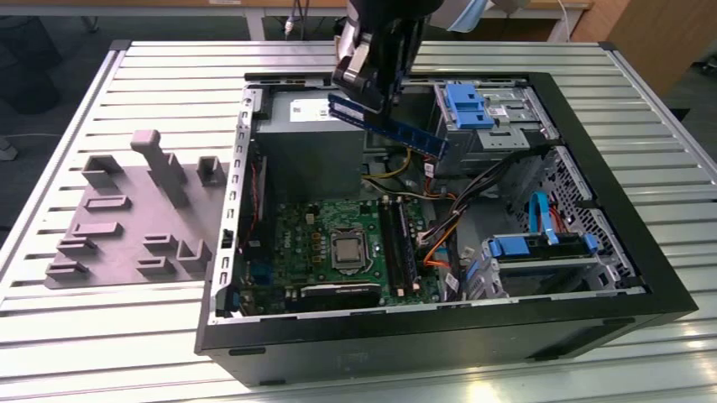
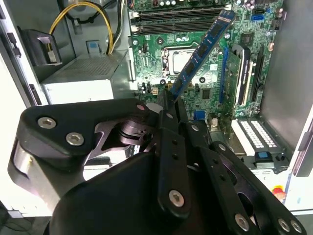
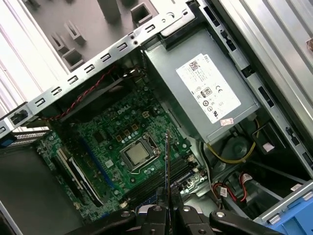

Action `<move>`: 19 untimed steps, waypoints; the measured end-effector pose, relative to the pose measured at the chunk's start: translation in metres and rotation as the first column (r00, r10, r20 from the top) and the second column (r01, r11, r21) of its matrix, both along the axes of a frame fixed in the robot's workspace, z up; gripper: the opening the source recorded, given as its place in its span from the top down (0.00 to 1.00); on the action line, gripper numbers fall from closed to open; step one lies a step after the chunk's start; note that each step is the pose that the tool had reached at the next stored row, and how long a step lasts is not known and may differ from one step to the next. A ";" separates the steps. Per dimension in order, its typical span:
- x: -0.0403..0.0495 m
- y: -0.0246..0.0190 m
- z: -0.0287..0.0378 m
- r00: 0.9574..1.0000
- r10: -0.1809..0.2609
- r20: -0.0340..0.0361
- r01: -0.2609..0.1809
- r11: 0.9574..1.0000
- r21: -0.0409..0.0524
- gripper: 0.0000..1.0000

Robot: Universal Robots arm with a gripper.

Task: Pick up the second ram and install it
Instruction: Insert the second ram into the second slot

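My gripper [image 1: 368,99] is clamped on the second ram [image 1: 395,128], a thin blue stick, above the green board [image 1: 305,225] inside the black case [image 1: 448,332].

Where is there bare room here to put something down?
Bare table lies on the near side of the grey tray and runs along the computer case at the exterior view's right. Inside the case is crowded: cables, drive cages, and the gripper holding the second ram above.

Black jaws, silver screws [image 2: 176,198] — matte black links [image 2: 168,147]
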State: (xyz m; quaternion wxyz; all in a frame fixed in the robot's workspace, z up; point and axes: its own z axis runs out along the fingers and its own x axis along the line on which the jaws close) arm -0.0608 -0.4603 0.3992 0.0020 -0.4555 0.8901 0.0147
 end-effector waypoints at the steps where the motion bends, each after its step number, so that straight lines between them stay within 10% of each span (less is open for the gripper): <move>1: 0.0000 0.0000 0.0000 1.000 -0.007 0.000 0.007 1.000 0.000 0.86; 19: 0.0000 0.0000 0.0000 0.986 -0.168 0.000 0.168 0.986 0.000 0.86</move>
